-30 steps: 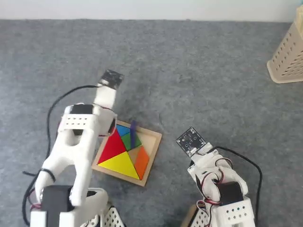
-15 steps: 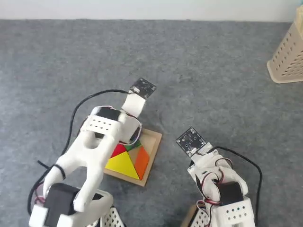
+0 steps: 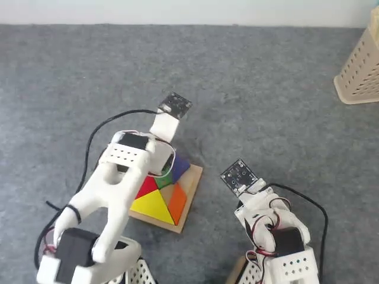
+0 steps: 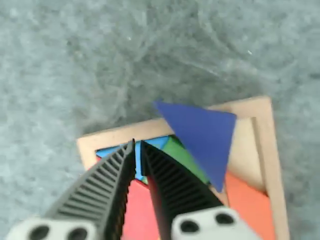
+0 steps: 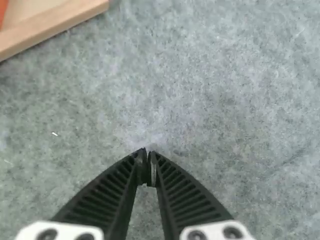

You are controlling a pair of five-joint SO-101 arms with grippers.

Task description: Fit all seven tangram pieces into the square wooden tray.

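On my screen the left hand hung over the square wooden tray, its fingers pressed together with nothing between them. The tips were above the light blue piece. Just beside them the dark blue triangle lay askew and not seated: one tip passed over the wooden rim and another part covered the green piece. The red piece, the yellow piece and the orange piece lay flat in the tray. The right hand was also pressed together, empty, over the grey worktop near a tray corner.
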